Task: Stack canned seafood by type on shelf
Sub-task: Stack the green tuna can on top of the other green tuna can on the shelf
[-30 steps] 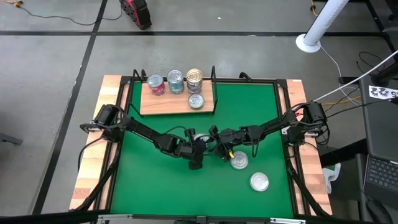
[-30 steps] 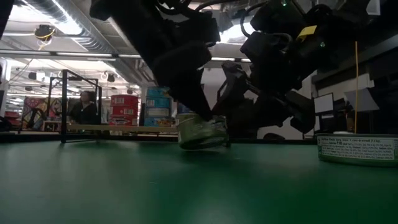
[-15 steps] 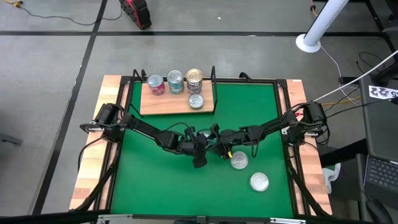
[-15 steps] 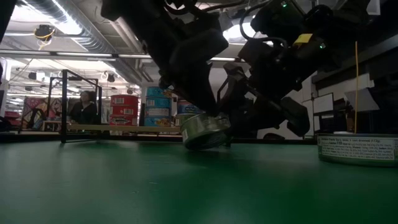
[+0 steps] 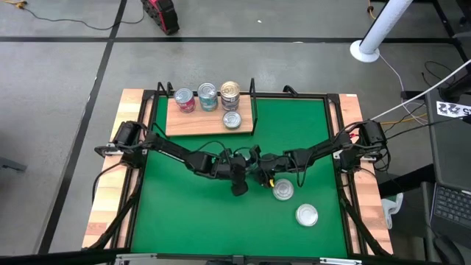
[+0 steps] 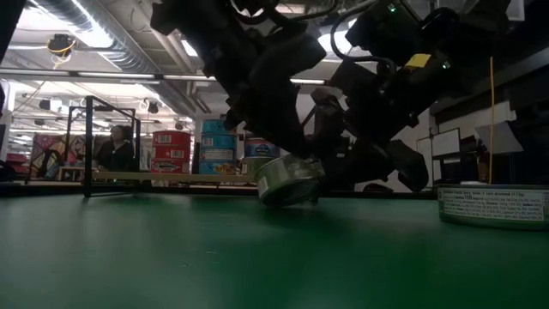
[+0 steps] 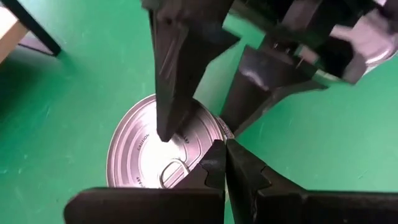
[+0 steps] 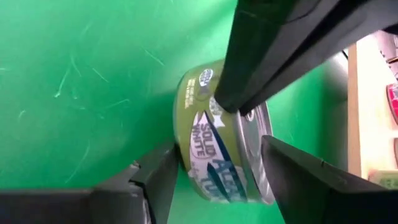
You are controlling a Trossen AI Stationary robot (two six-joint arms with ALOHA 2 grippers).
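The big green mat (image 5: 191, 213) covers most of the table, and at its far edge sits the wooden shelf (image 5: 193, 123) with its thin black uprights. Both dark arms reach in from the sides and meet near the middle of the mat. The left gripper (image 5: 237, 177) has its fingers pressed together, their tips resting against the rim and side of a gold-green tuna tin (image 6: 290, 178); from its own wrist camera the two closed fingers (image 7: 214, 165) show at the edge of its lid near the pull tab. The right gripper (image 5: 259, 168) stands with its fingers spread on either side of the same tin (image 8: 217, 149), one finger (image 8: 298, 180) by the lid end and the other by the base, holding it tilted between them. Seen from table height the tin is tipped, one edge lifted off the mat. On the shelf stand a stack of two red tins (image 5: 185, 99), a teal stack (image 5: 208, 96) and a gold stack (image 5: 230, 93) in a row, with a single tin (image 5: 231, 120) just in front of them. Two more tins lie loose on the mat nearer the right arm, one (image 5: 283, 191) just beside the grippers and another (image 5: 307, 215) further toward the front.
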